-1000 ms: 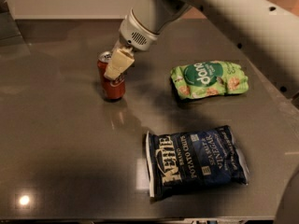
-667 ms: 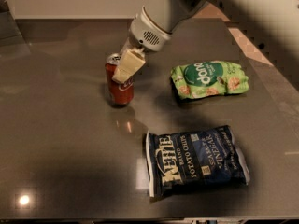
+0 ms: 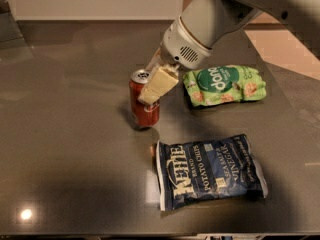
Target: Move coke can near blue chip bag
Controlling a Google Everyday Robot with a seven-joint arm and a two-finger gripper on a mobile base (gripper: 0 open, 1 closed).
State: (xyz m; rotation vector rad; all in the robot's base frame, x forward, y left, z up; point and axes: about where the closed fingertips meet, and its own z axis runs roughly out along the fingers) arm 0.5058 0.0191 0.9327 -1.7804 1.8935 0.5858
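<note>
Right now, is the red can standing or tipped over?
Roughly upright: the coke can has its silver top up; the gripper clamps its side.

I see a dark grey table (image 3: 65,149) with the blue chip bag (image 3: 210,171) lying flat near its front edge and a green snack bag (image 3: 225,85) farther back. Left of them, the gripper (image 3: 147,91) clasps the coke can (image 3: 146,115). I can't tell whether the can touches the table.

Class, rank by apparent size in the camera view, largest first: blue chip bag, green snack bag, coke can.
1. blue chip bag
2. green snack bag
3. coke can, the hand gripping its top
</note>
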